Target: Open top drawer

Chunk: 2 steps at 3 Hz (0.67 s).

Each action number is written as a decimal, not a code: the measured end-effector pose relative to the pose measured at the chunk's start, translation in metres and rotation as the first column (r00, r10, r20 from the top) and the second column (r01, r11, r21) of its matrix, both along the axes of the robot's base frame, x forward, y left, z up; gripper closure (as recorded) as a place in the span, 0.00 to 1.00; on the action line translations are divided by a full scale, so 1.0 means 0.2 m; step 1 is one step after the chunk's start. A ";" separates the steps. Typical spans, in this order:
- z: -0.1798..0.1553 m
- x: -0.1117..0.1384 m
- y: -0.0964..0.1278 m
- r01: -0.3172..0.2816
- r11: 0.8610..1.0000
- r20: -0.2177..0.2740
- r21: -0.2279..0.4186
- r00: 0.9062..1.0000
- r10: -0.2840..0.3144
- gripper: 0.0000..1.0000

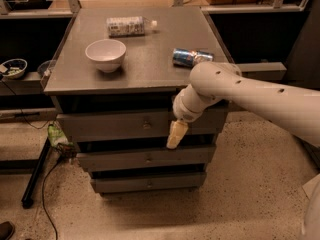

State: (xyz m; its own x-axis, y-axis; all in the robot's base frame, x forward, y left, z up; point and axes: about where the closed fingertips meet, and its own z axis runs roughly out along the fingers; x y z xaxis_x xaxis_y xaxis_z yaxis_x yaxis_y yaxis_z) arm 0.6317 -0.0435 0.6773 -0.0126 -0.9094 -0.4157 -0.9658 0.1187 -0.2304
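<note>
The top drawer (110, 126) is the widest grey front of three, just under the cabinet top, with a small round metal knob (146, 125) at its centre. A dark gap shows between its upper edge and the tabletop. My gripper (176, 134) hangs from the white arm (240, 91), which comes in from the right. It points down in front of the drawer's lower edge, a little to the right of the knob and not on it. It holds nothing that I can see.
On the grey cabinet top (145, 69) stand a white bowl (105, 54), a lying plastic bottle (127, 26) and a lying can (190, 57). Two narrower drawers (115, 160) sit below. A cable and a black stand leg (35, 176) lie on the floor at left.
</note>
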 end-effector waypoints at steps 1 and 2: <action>-0.06 -0.02 0.00 -0.021 0.999 -0.041 0.035 0.999 0.023 0.00; -0.11 -0.05 0.02 -0.041 0.996 -0.060 0.084 0.997 0.046 0.00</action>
